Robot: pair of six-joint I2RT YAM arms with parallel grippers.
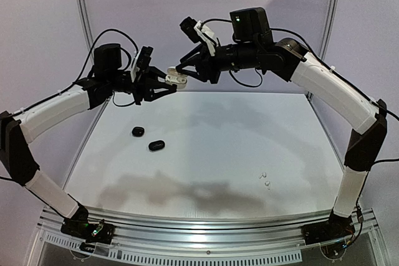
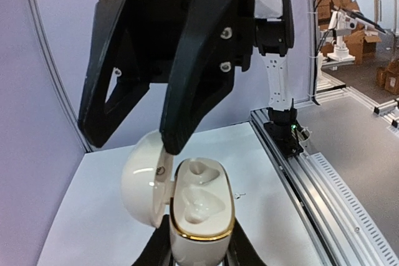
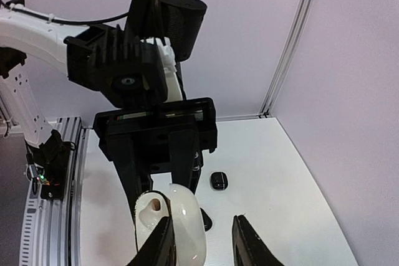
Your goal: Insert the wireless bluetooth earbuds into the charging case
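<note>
My left gripper (image 1: 173, 81) is shut on the base of a white charging case with a gold rim (image 2: 201, 216) and holds it high above the table's far left. The case's lid (image 2: 144, 179) hangs open and both wells look empty. My right gripper (image 1: 185, 70) is open. One of its fingers (image 2: 173, 141) sits between lid and base, so the lid (image 3: 189, 225) lies between the two right fingers. Two tiny white earbuds (image 1: 266, 180) lie on the table at the right. No black earbuds show.
Two shut black cases (image 1: 138, 131) (image 1: 156, 145) lie on the white table at the left; both also show in the right wrist view (image 3: 218, 180). A metal rail (image 1: 206, 225) runs along the table's near edge. Walls close the back and sides.
</note>
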